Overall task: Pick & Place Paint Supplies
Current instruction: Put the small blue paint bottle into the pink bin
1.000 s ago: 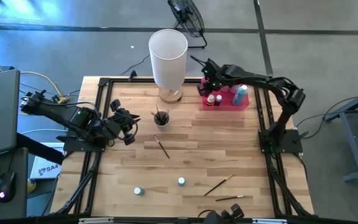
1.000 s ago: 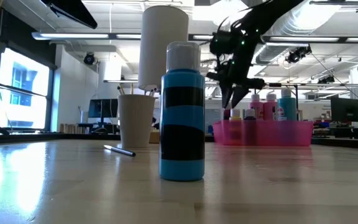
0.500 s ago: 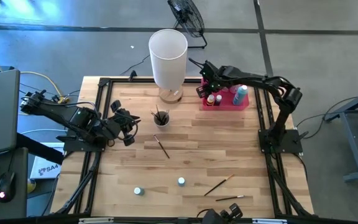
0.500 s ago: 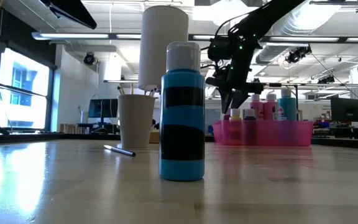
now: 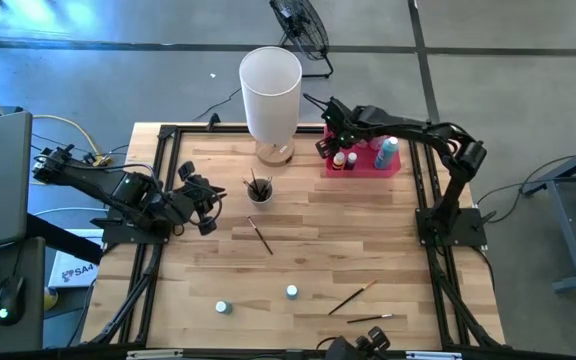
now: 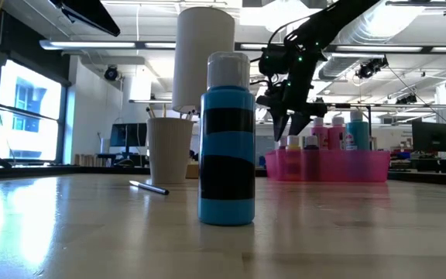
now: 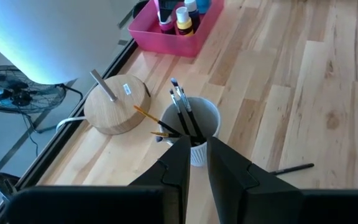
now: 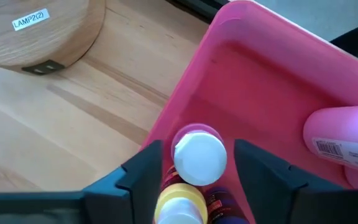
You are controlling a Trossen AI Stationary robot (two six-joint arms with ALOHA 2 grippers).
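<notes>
High view: right gripper point(image 5: 334, 137) sits over the 9 o'clock end of the pink tray point(image 5: 363, 168), which lies toward 1 o'clock on the desk point(image 5: 368, 230). Tray holds small bottles and a teal bottle point(image 5: 387, 152). Left gripper point(image 5: 211, 196) hangs at 9 o'clock, just beside the white cup point(image 5: 259, 189) with brushes standing in it. One loose brush point(image 5: 260, 236) lies near desk centre. Two small bottles rest toward 6 o'clock: one at point(image 5: 223, 307), one with a blue cap point(image 5: 292, 292). Two more brushes lie toward 5 o'clock point(image 5: 351, 298) point(image 5: 369, 319). Tall white cylinder point(image 5: 270, 95) stands at 12 o'clock.

Low view: a teal bottle with black bands point(image 6: 228, 139) stands in the foreground. Cup point(image 6: 169, 149) and a brush point(image 6: 148, 187) lie behind it. Right gripper point(image 6: 287, 118) points down over the tray's point(image 6: 327, 165) near end, above the small bottles.

Left wrist view: left gripper point(image 7: 194, 163) clenched to a narrow gap, nothing between its fingers; cup of brushes point(image 7: 191, 124) directly ahead, round wooden base point(image 7: 117, 104) beyond it.

Right wrist view: right gripper point(image 8: 198, 167) released; its fingers point(image 8: 143, 171) stand either side of a white-capped small bottle point(image 8: 199, 155), apart from the cap. A white-capped bottle point(image 8: 182, 203) with a yellow shoulder stands just beside it inside the tray point(image 8: 241, 68). A pink bottle point(image 8: 347, 146) stands farther in.
</notes>
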